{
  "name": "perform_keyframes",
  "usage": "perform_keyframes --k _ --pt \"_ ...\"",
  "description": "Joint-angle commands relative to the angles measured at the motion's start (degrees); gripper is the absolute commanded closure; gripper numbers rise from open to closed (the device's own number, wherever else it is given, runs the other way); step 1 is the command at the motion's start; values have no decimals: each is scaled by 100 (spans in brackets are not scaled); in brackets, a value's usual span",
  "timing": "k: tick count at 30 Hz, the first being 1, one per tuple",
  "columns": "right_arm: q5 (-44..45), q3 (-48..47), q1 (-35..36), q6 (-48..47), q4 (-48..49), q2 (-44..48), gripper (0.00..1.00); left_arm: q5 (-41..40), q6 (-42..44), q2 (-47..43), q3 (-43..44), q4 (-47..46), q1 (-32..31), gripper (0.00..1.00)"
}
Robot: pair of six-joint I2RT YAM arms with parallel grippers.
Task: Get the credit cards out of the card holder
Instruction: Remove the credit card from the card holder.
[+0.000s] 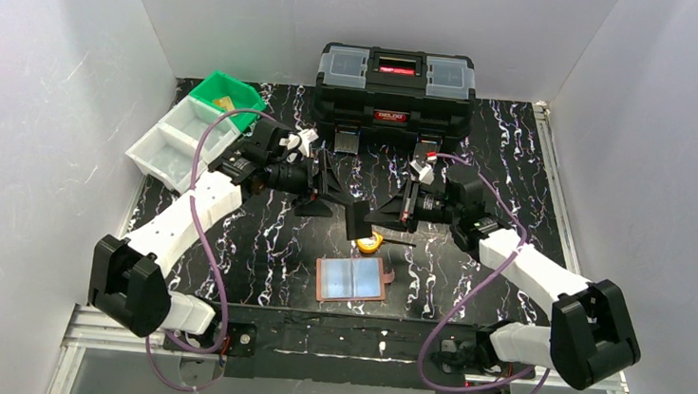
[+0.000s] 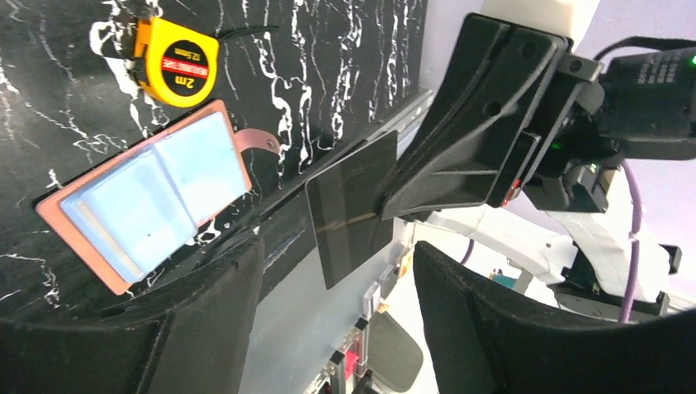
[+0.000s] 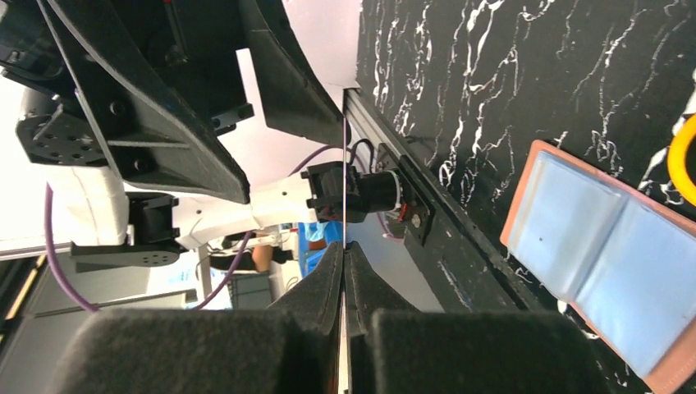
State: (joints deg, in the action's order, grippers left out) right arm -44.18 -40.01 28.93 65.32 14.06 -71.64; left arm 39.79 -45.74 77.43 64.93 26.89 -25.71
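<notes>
Top external view: your card holder [image 1: 350, 280] lies open on the table [image 1: 519, 174], sleeves up, just in front of the tape measure [image 1: 372, 243].
Right gripper [image 1: 369, 220]: you have it clamped on a black card [image 1: 356, 221], held above the table.
Left gripper [image 1: 333, 202]: fingers apart, facing that card, not gripping it.

Card holder [image 1: 351, 280] lying open on the worktop [image 1: 519, 174] near me, tape measure [image 1: 372, 243] just behind it, toolbox [image 1: 395, 87] at the far edge, bins [image 1: 171, 139] back left, a card [image 2: 349, 222] pinched in my right hand [image 2: 384, 205] above the tape measure, my left hand [image 1: 331, 198] just left of it.
</notes>
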Motion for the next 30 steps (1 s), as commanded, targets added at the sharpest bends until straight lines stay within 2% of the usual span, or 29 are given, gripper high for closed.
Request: perform_keyframes --k 1,10,16,30 --pt "-431 -186 -19 550 1024 -176 99 640 -285 25 -104 -486 29 37" --pt "-434 -282 -10 606 1016 -195 99 870 -479 160 -185 -793 31 48" --pt "-357 -282 -3 624 856 -100 99 1010 -666 83 -301 -1038 23 60" --pt "-352 -272 69 713 909 10 99 1036 -900 41 -636 -1412 -253 67"
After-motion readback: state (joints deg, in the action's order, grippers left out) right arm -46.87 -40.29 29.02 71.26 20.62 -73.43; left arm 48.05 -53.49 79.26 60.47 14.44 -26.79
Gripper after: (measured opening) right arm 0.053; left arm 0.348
